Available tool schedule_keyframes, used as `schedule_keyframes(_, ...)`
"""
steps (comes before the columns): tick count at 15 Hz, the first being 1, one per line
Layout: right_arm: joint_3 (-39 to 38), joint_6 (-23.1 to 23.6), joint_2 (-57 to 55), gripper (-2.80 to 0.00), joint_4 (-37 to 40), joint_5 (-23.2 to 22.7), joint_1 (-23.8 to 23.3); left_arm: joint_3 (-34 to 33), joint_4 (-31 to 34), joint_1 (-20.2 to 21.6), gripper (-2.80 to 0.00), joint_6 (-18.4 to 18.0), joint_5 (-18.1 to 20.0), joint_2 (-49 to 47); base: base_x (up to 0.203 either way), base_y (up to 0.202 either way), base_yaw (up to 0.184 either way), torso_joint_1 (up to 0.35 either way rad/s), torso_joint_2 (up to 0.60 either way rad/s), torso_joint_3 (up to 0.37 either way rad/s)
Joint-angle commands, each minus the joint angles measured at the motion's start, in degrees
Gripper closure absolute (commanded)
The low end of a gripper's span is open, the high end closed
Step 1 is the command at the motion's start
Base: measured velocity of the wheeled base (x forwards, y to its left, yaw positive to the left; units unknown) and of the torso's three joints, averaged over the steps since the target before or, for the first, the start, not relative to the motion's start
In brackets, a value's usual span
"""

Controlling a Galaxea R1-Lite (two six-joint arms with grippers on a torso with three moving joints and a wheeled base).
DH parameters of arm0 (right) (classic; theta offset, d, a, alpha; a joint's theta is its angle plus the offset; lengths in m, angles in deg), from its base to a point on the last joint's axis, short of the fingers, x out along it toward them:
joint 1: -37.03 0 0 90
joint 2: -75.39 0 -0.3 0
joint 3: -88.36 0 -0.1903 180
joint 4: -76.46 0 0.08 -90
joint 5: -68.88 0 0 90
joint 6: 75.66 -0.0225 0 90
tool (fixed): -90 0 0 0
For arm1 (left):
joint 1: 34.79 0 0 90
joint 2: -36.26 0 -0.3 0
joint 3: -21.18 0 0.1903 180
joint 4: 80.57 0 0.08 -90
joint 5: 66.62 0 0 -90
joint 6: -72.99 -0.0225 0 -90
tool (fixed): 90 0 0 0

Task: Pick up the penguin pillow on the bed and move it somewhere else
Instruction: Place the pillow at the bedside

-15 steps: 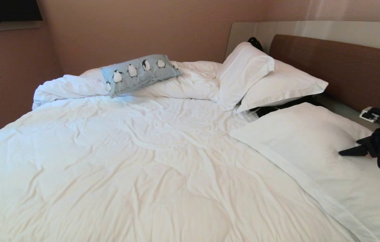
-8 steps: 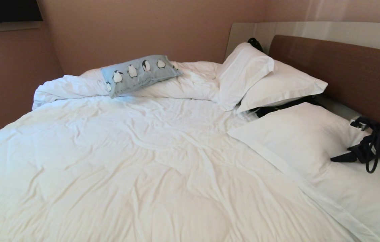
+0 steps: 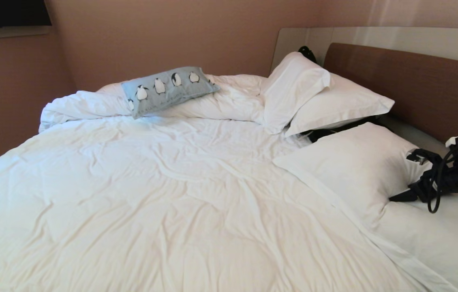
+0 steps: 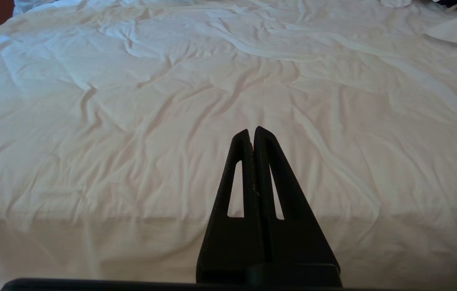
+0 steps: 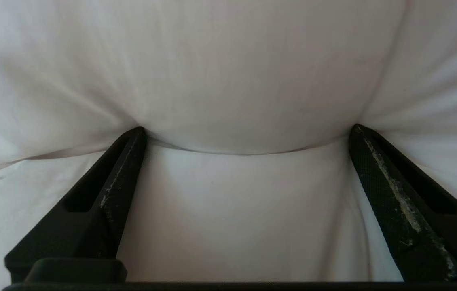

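Penguin pillow (image 3: 168, 90) unmoved | right gripper (image 5: 248, 133) jaws spread, pushed further into white pillow (image 3: 354, 166)

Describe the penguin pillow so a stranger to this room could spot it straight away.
Start at the bed with its rumpled white duvet and look to the far side, by the pinkish wall. There the penguin pillow lies on the bunched-up duvet roll. It is small and light blue-grey with a row of black-and-white penguins, while the other pillows are plain white.
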Motion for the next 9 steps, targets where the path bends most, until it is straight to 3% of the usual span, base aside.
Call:
schedule_keyframes(1, 0.26, 0.25, -1.56, -2.8, 0.2, 0.04, 0.15, 0.0, 0.0, 0.01, 0.0, 0.0, -0.04, 0.02, 0.0, 0.0, 0.0, 0.0, 0.0, 0.0)
schedule_keyframes(9, 1.22, 0.24, -2.69, -2.8, 0.44, 0.43, 0.12, -0.04, 0.0, 0.01, 0.0, 0.0, -0.04, 0.0, 0.0, 0.0, 0.0, 0.0, 0.0, 0.0)
